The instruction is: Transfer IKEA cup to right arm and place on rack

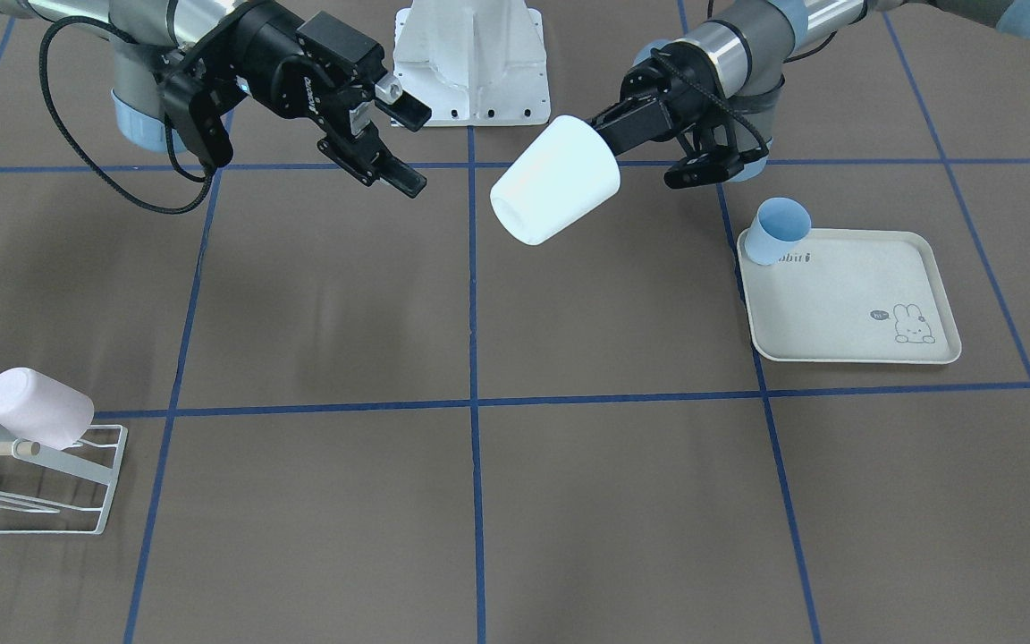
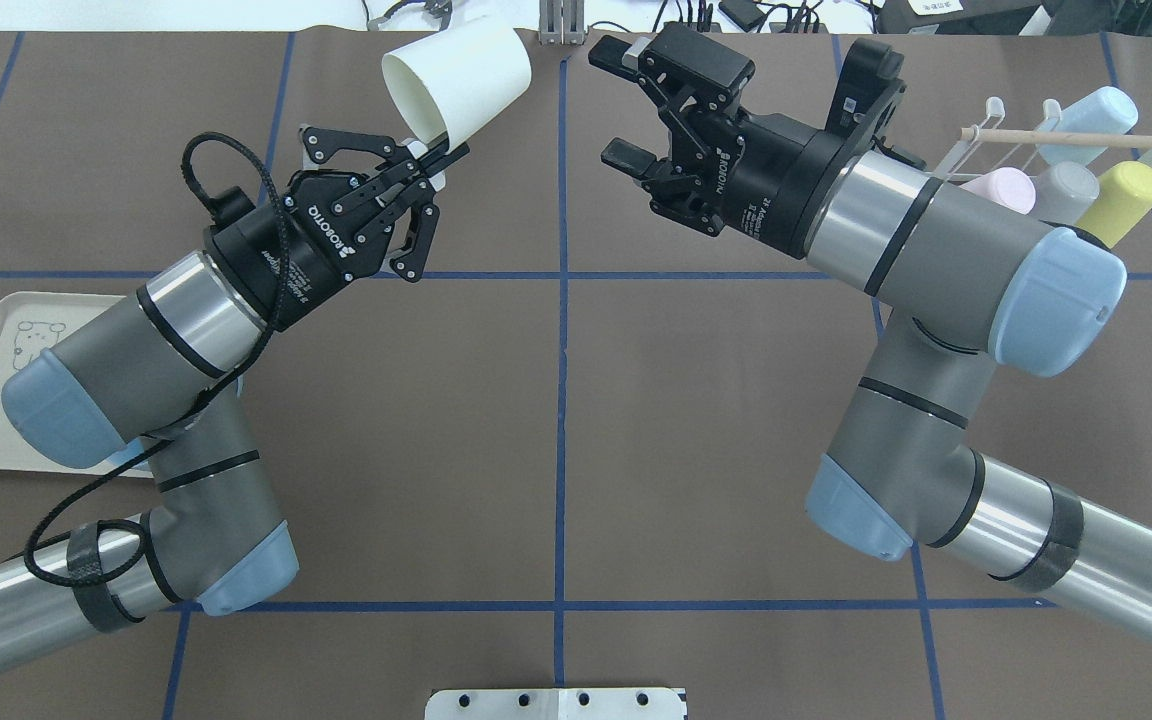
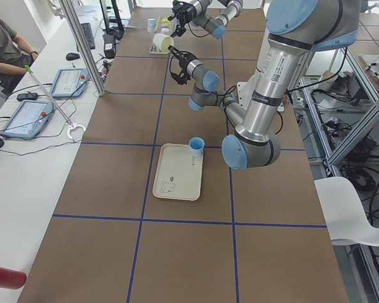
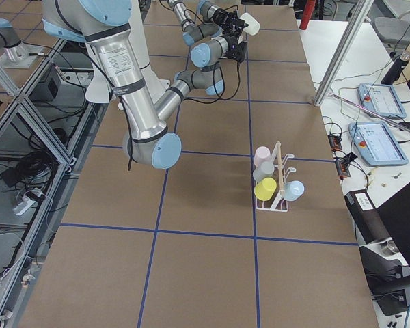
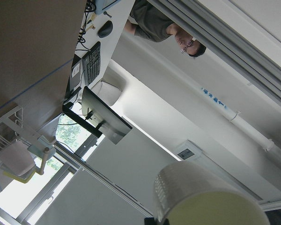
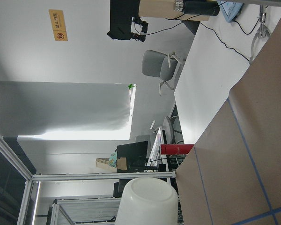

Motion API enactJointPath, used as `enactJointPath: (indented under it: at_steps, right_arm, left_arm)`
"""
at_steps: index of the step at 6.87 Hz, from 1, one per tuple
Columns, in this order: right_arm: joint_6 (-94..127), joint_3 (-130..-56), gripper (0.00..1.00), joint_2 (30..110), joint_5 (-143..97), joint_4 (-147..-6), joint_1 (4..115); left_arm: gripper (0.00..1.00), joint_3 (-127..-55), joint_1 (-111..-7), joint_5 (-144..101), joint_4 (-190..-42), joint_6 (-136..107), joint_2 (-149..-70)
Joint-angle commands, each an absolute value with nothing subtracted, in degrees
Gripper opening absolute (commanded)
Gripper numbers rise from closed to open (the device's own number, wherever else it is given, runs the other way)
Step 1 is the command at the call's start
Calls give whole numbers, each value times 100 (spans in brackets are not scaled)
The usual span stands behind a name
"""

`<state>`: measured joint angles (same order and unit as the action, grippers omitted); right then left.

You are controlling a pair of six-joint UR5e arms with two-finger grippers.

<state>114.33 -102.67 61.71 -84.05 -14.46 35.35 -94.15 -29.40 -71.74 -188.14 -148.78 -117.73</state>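
Observation:
My left gripper (image 2: 439, 157) is shut on the rim of a white IKEA cup (image 2: 458, 78) and holds it tilted in the air over the table's far middle. In the front view the cup (image 1: 555, 182) points its base toward my right gripper (image 1: 410, 150). My right gripper (image 2: 616, 105) is open and empty, a short gap to the cup's right. The cup fills the bottom of the left wrist view (image 5: 206, 199), and its base shows in the right wrist view (image 6: 150, 201). The white wire rack (image 2: 996, 140) with a wooden rod stands at the far right and holds several cups.
A cream rabbit tray (image 1: 846, 304) lies on my left side with a small blue cup (image 1: 776, 230) at its corner. A pink cup (image 1: 37, 407) hangs on the rack (image 1: 86, 465). The white robot base (image 1: 470, 63) stands between the arms. An operator sits beyond the table.

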Motion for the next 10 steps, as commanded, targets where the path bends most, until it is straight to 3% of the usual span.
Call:
enactJointPath:
  at_steps: [1, 4, 10]
  right_arm:
    - [11461, -10187, 99, 6126, -8402, -1441, 3524]
    - [11470, -10187, 99, 6073, -8402, -1441, 3498]
    - [11470, -10116, 99, 6064, -8402, -1441, 3480]
  left_arm:
    - [0, -9378, -2769, -7146, -18844, -14854, -11962]
    - [0, -8992, -2760, -7146, -18844, -14827, -12286]
    - [0, -9000, -2321, -7014, -18817, -14590, -12533]
